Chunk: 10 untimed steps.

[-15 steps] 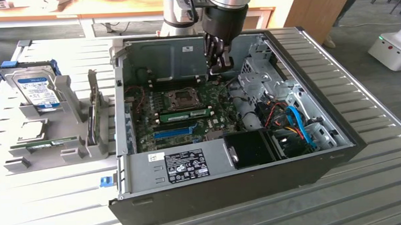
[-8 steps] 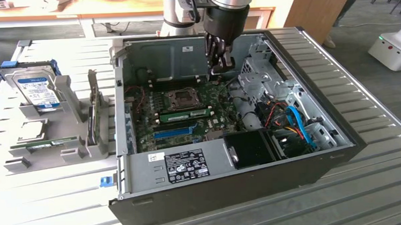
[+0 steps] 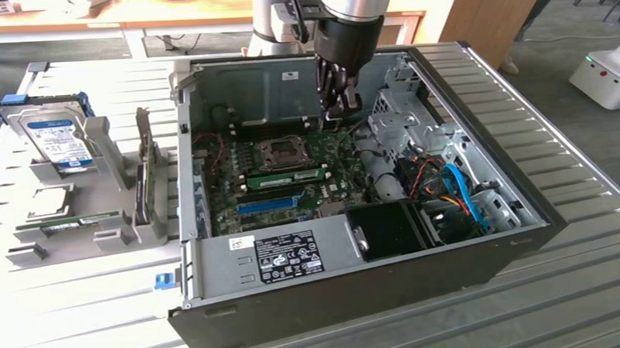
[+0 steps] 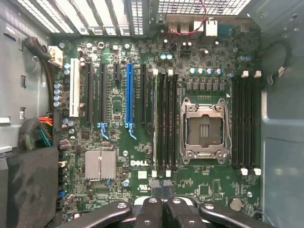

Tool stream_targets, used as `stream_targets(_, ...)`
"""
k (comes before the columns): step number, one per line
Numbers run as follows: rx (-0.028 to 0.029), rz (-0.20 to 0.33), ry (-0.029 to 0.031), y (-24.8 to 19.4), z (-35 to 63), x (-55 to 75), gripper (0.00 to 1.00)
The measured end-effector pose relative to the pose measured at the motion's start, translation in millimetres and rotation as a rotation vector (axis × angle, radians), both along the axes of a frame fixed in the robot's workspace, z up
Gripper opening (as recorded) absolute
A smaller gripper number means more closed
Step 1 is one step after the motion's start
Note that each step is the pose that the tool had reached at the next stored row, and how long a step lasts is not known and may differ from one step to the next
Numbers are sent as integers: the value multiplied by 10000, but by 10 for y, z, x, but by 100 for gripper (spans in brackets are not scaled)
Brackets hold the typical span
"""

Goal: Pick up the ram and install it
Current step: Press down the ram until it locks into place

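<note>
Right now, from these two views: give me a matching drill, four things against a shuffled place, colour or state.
1 hard drive
2 ram
3 long slot
4 hand

a blue
b shut, over the motherboard
c seated beside the CPU socket
d standing in the grey rack outside the case

Pairs: 1-d, 2-c, 3-a, 4-b

"DELL" logo (image 4: 141,164) — white, on the motherboard (image 4: 213,186).

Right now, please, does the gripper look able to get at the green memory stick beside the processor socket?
Probably yes. The case is open, the gripper hangs shut above the motherboard, and nothing stands between it and the memory stick; it would need to open first.
</note>
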<state>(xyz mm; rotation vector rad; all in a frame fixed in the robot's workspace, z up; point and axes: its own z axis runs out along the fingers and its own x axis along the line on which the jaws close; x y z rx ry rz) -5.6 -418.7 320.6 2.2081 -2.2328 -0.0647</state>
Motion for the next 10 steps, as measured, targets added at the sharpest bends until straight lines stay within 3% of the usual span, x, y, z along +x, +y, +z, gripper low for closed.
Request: stream_targets(10, -1, 0, 1, 0, -125, 0, 10)
